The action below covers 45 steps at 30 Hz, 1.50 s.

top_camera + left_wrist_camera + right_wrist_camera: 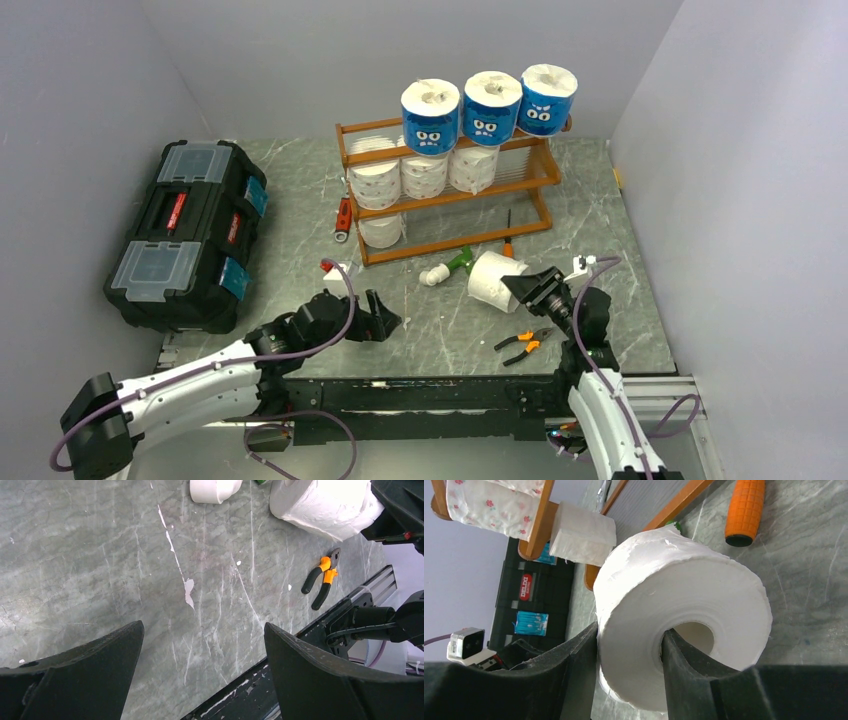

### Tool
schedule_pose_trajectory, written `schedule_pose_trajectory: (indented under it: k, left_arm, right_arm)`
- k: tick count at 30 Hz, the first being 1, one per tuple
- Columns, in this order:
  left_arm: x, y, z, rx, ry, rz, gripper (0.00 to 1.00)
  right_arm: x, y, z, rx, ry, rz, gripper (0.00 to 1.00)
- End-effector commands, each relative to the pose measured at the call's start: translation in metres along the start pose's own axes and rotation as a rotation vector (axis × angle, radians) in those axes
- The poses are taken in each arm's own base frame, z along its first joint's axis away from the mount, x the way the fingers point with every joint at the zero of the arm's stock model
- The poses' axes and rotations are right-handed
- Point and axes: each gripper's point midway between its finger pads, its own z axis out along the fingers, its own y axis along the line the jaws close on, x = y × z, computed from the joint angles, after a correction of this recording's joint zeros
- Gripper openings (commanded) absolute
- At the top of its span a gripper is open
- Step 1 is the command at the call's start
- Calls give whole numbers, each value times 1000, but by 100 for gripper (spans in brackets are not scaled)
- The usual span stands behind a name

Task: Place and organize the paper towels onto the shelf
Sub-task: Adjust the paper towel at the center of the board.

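Observation:
The orange-brown shelf (pixel 520 185) stands at the back. Three blue-wrapped rolls (pixel 489 108) sit on its top tier, three white rolls (pixel 424 176) stand on the middle tier and one white roll (pixel 381 231) sits on the bottom tier at the left. My right gripper (pixel 523 288) is shut on a plain white roll (pixel 493 279), in front of the shelf; one finger is in the hollow core and one on the outside wall (pixel 684 615). The same roll shows in the left wrist view (pixel 325 505). My left gripper (pixel 385 322) is open and empty, low over the table (pixel 200 630).
A black toolbox (pixel 185 233) stands at the left. Orange-handled pliers (pixel 524 345) lie near the front edge by the right arm. A small green-and-white tool (pixel 446 267) and an orange-handled screwdriver (pixel 507 237) lie in front of the shelf. A red-handled tool (pixel 343 219) lies left of the shelf.

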Motion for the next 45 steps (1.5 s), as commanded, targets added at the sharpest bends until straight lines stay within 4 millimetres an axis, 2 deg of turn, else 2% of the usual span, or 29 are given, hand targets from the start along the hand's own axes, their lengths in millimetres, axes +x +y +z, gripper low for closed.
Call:
schedule_pose_trajectory:
  k: [1,9,12,18,26,30,37,39,43,45]
  left_arm:
    - [-5,-3,-1,15,-29,-15,97]
    - [-5,2,-5,9,-45,-24,97]
    - [-6,4,-6,1,-50,-22,97]
    - [-7,8,-8,-26,-52,-17,97]
    - [-5,18,-12,-55,-62,-29,97]
    - [-3,21,-13,-64,-63,-44,97]
    - [-4,17,-12,-60,-53,-51,97]
    - [-6,17,-13,-66,-54,-48,97]
    - [-9,18,-17,-80,-58,-35,97]
    - [-12,19,-19,-83,-71,-31,97]
  right_arm:
    - [-10,24,-5,-65,-24,-55,36]
    - [-31,53,-26,10,-16,-210,33]
    - [-45,68,-38,55,-29,-273,31]
    - [-50,95,-56,79,30,-357,31]
    - [-73,106,-71,203,68,-490,30]
    - [-77,106,-61,212,99,-503,29]
    - [-80,118,-19,185,151,-499,29]
    - [-74,127,-6,186,168,-534,29]
    - [-67,144,8,204,177,-617,29]
    - [-54,141,10,229,212,-657,30]
